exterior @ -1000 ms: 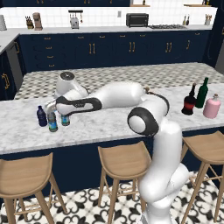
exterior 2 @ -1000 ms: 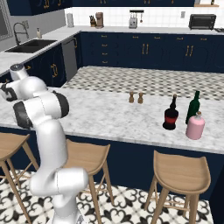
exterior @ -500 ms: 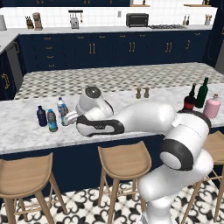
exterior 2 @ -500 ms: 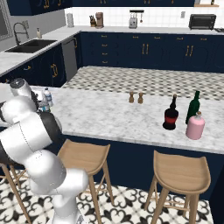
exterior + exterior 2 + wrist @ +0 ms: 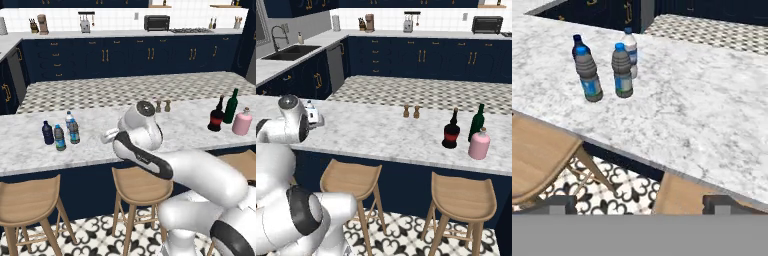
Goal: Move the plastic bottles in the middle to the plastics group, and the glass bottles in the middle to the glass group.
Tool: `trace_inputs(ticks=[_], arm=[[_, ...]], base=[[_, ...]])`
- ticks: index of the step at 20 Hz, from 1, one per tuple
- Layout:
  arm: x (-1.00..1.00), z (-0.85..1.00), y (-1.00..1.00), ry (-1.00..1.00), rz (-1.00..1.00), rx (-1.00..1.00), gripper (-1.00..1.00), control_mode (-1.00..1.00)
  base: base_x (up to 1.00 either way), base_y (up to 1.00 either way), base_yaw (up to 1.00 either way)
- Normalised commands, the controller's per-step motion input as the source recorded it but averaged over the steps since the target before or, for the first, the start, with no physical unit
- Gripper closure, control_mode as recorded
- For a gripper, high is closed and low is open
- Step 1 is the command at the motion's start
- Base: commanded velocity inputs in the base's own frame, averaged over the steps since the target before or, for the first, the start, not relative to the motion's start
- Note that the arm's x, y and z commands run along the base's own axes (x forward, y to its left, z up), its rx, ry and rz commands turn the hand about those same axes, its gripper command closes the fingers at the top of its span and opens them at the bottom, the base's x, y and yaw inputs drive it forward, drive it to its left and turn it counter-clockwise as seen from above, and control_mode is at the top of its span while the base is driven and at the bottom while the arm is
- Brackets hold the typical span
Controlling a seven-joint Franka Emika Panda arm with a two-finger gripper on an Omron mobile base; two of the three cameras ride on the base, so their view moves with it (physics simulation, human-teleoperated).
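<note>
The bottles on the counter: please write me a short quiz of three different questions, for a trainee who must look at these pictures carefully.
1. True or false: the dark bottle with the red label stands beside the green bottle and the pink bottle.
2. How many bottles stand together in the hand view?
3. Multiple choice: the gripper is A) shut on a bottle, B) open and holding nothing, C) pressing on a stool.

Key
1. True.
2. Four: two grey-tinted bottles, the navy bottle and the white water bottle.
3. B.
</note>
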Motion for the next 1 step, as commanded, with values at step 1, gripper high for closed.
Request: trace_inputs(ticks=[1], arm=[[-0.61,0.64,-1.00,0.00,-0.08,0.03,-1.00,-1.00]], base=[[0.00,0.00,0.00]])
